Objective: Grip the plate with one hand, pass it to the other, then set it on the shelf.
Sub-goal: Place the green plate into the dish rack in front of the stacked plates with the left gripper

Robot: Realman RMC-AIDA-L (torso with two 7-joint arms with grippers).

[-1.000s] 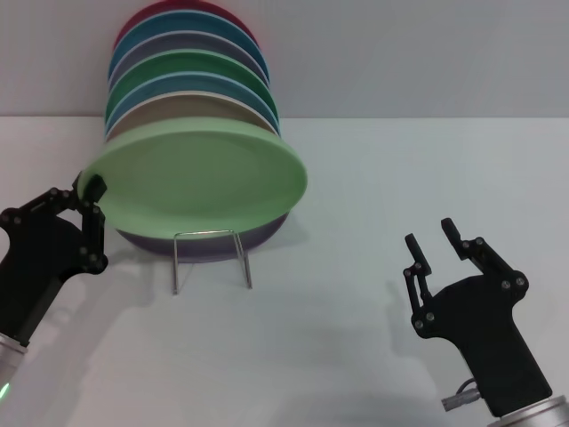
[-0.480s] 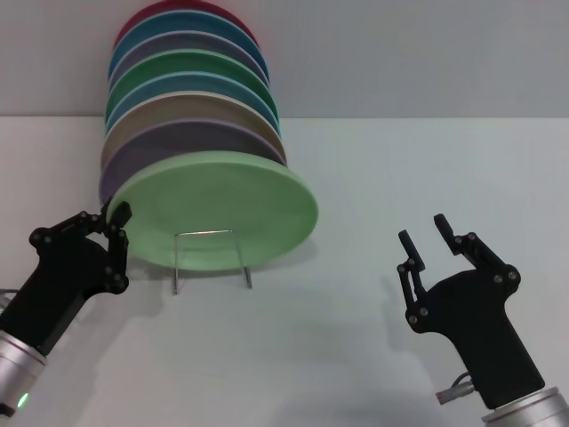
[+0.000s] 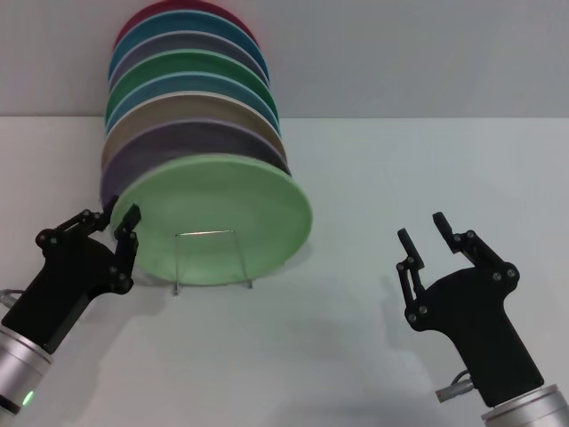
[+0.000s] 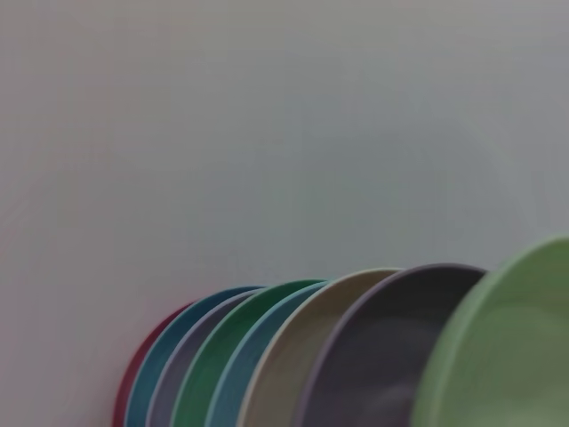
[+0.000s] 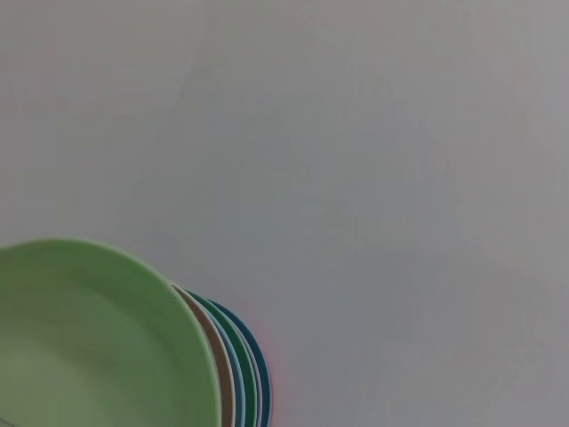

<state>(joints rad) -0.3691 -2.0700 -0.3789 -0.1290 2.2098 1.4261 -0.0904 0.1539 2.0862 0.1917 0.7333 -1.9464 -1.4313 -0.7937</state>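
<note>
Left gripper (image 3: 123, 216) fingers pinch the round matte plate (image 3: 218, 218); right gripper (image 3: 425, 237) fingers gape.

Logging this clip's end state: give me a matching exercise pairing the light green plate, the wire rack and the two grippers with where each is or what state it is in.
Column one:
1. light green plate
2. wire rack
3. left gripper
4. right gripper

Column two:
A. open, out over the bare table, far from the plates
B. frontmost of the leaning row of plates
C. closed on the front plate's rim
D. silver loop standing in front of the plates

Pairs: 1-B, 2-D, 3-C, 4-A
</note>
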